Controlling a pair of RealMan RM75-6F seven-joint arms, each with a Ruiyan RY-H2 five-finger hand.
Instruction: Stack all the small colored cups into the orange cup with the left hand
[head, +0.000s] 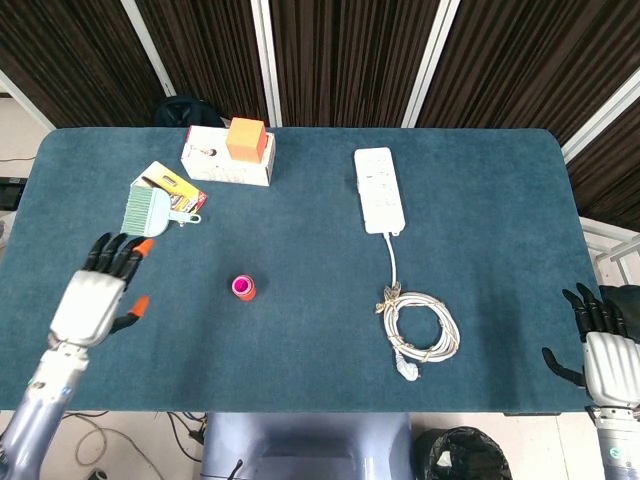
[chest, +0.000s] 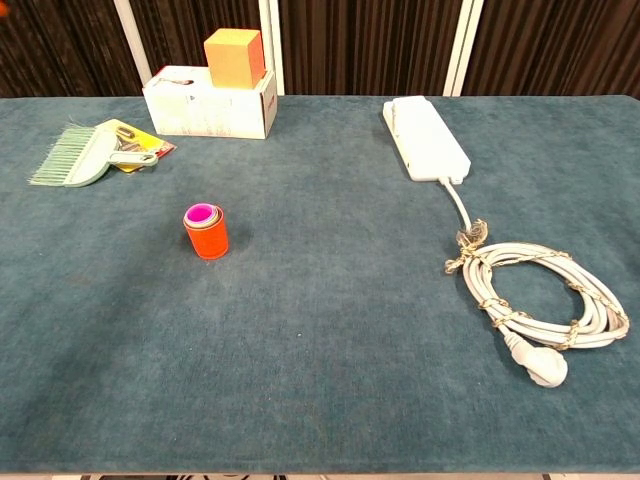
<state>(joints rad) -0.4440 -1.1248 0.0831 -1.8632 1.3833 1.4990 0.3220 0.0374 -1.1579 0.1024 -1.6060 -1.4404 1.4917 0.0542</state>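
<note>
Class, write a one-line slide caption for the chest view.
Orange cup with a pink cup nested inside stands on the blue table.

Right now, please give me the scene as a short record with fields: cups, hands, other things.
cups: orange cup upright on the table, a pink cup nested in it; no loose cups seen
left hand: open, holds nothing, over the table's left edge, apart from the cups
right hand: open, holds nothing, off the table's right edge
other things: brush, white box with orange block on it, power strip, coiled cable
</note>
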